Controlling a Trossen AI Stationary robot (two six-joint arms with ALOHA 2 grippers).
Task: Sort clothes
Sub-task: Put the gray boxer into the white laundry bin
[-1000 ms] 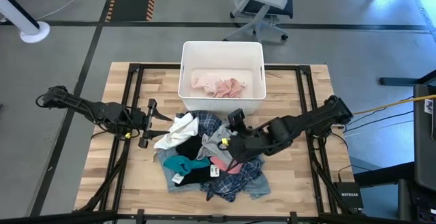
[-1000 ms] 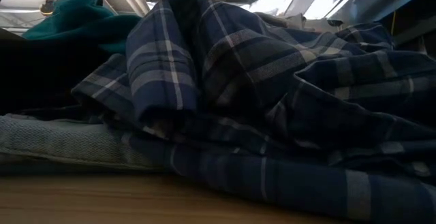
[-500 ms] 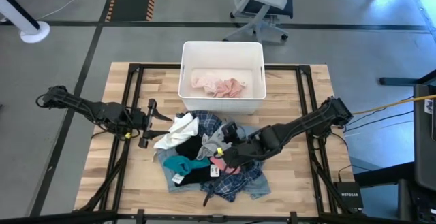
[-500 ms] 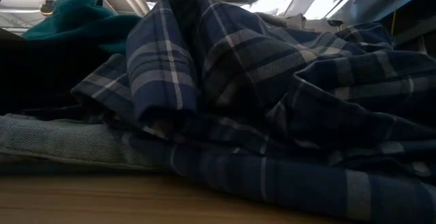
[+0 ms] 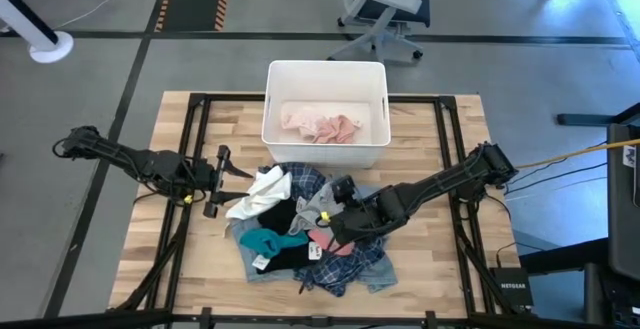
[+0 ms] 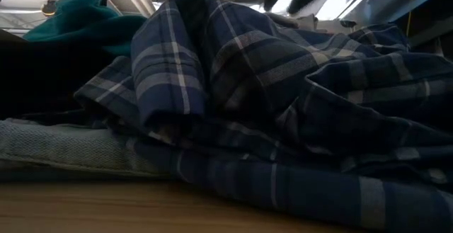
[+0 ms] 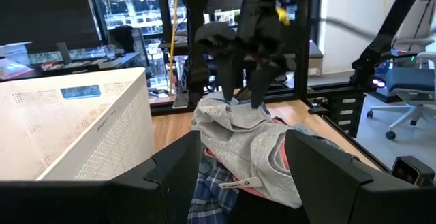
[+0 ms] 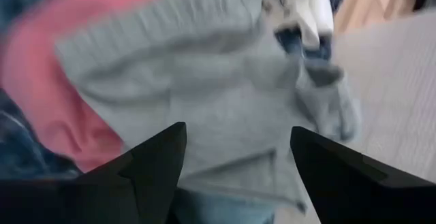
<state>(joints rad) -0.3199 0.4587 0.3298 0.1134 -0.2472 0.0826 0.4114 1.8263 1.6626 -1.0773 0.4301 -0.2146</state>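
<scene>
Right tool [image 5: 333, 212] spread over grey garment [image 8: 225, 108] — crumpled.

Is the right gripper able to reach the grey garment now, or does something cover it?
Probably yes. The right gripper hangs open directly over the grey garment, which lies on top of the pile with nothing between them.

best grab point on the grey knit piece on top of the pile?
Probably the raised, bunched fold of the grey knit garment, taken from above. It lies topmost, draped over the pink fabric, so a pinch there should lift it alone. The right gripper hangs open right over it; the left gripper waits open beside the pile.
</scene>
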